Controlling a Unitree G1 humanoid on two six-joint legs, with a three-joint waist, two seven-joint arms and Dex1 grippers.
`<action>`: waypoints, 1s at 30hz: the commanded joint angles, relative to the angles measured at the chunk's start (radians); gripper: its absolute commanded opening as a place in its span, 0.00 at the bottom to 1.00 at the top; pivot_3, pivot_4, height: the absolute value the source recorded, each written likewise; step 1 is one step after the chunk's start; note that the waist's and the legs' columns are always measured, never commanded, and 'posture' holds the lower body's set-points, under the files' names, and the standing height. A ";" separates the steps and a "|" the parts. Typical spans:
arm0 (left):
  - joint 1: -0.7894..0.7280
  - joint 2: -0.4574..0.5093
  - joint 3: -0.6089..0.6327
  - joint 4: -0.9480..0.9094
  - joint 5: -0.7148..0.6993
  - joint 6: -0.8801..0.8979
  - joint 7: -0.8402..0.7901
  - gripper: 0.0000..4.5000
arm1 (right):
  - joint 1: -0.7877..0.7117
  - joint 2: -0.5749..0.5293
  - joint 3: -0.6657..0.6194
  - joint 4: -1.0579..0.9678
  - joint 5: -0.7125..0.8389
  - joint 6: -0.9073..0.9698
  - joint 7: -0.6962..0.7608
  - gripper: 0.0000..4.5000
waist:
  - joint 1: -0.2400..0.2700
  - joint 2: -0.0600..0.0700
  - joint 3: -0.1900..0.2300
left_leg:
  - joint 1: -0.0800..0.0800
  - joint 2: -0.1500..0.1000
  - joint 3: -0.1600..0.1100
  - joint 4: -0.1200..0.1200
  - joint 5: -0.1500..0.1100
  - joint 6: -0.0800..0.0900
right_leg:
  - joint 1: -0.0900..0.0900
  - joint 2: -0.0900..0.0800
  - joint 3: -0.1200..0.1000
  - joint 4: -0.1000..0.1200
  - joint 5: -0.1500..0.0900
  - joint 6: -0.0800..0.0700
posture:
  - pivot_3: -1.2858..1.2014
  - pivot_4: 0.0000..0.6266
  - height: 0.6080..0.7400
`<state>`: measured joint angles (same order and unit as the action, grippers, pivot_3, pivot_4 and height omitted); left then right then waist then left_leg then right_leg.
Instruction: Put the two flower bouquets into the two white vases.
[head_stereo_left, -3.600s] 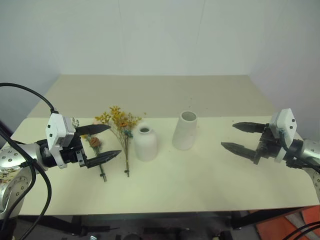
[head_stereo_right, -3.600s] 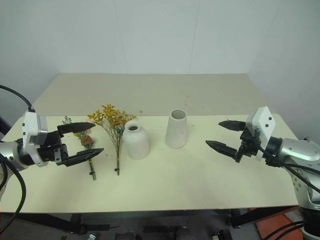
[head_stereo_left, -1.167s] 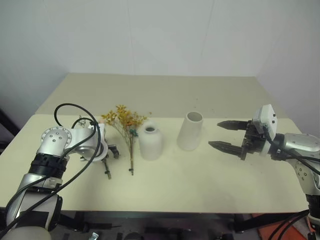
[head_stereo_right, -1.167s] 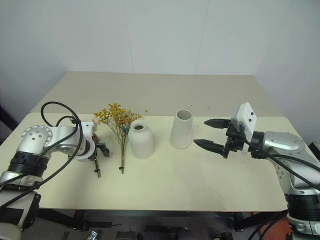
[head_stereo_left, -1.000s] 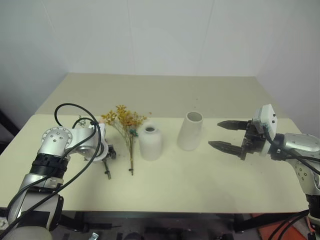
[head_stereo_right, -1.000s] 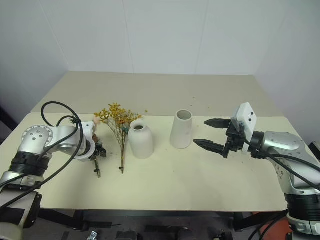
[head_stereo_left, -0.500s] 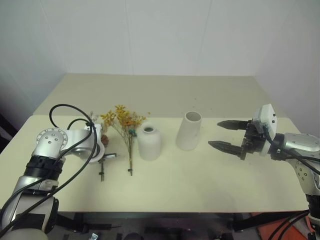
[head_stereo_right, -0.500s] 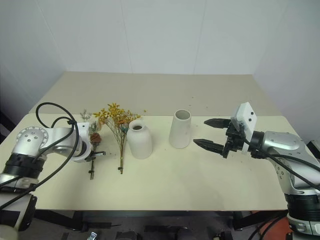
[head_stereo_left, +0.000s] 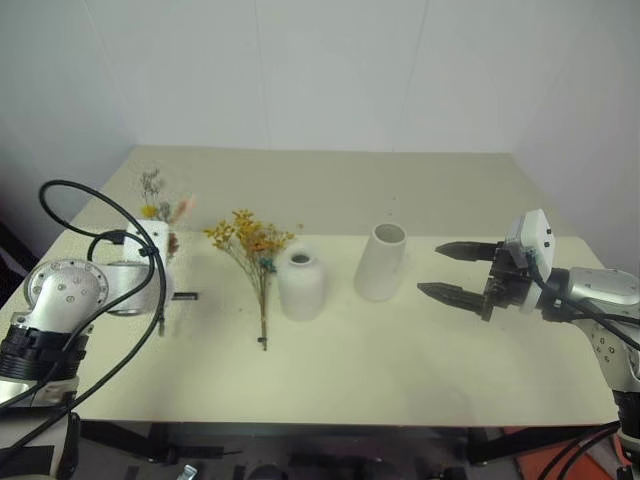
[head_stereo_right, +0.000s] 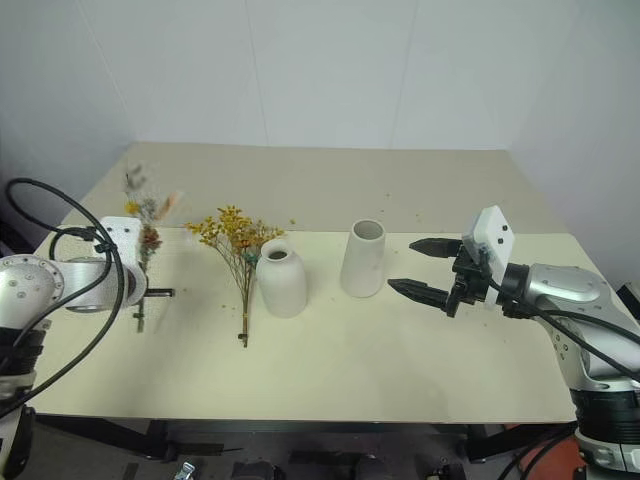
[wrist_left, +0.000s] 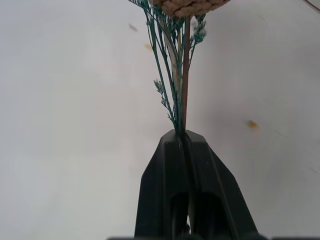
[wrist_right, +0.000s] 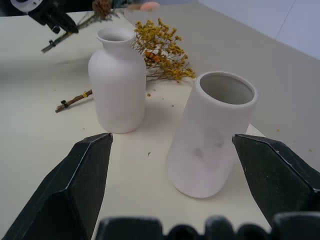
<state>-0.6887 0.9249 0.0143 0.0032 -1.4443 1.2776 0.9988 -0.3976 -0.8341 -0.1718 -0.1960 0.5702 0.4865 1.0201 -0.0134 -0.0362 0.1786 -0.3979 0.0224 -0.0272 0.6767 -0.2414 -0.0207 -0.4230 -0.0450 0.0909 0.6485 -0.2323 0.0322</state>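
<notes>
**Sparse bunch lifted, both vases waiting**

Left wrist view put the left gripper nearest of all, its jaws pinched tight on the stems of the sparse bunch, with green sprigs and a brown stalk rising out of the black tips. Seen from the head, that bunch was held at a slant, low in the air at the tabletop's left edge, clear of the surface. On the opposite side, the right gripper hung above the tabletop with its jaws spread wide and nothing between them, aimed toward the vases.

Farther in, the yellow-orange bouquet lay flat on the tabletop, its stem running toward the near edge, its head just beside the squat vase. The tall tapered vase stood to the right of the squat one, near but apart, both of them empty.

Judging by this, the first bouquet was in the pick-and-carry step. The next move would call for swinging the bunch over a vase mouth, stems pointing down, and lowering them in before letting go. The squat vase's narrow neck would demand closer aim.
</notes>
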 joint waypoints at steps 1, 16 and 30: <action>-0.026 -0.008 0.046 -0.076 0.182 -0.087 -0.087 0.01 | -0.003 -0.006 -0.034 -0.030 -0.002 -0.024 -0.011 1.00 | 0.000 0.000 0.000 | 0.000 0.000 0.000 0.000 0.000 0.000 | 0.000 0.000 0.000 0.000 0.000 0.000 | 0.52 0.24 1.00; -0.133 -0.209 0.175 -0.157 0.378 -0.331 -0.775 0.01 | 0.039 0.000 -0.053 -0.070 0.002 -0.032 -0.048 1.00 | -0.002 0.000 0.000 | -0.001 0.000 0.000 0.000 0.000 0.000 | 0.000 0.000 0.000 -0.001 0.000 0.000 | 0.52 0.24 1.00; -0.317 -0.374 0.035 0.055 0.713 -0.746 -1.500 0.01 | 0.075 0.034 -0.060 -0.117 -0.003 -0.044 -0.101 1.00 | -0.002 0.000 0.000 | -0.001 0.000 0.000 0.001 0.000 0.000 | 0.001 0.000 0.000 -0.001 0.000 0.001 | 0.52 0.24 1.00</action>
<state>-0.9610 0.5614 0.0548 0.0393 -0.7648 0.5927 -0.4342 -0.3129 -0.8029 -0.2124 -0.2855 0.5690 0.4696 0.9286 -0.0154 -0.0364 0.1788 -0.3991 0.0221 -0.0268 0.6773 -0.2413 -0.0203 -0.4218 -0.0448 0.0906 0.6470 -0.2324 0.0335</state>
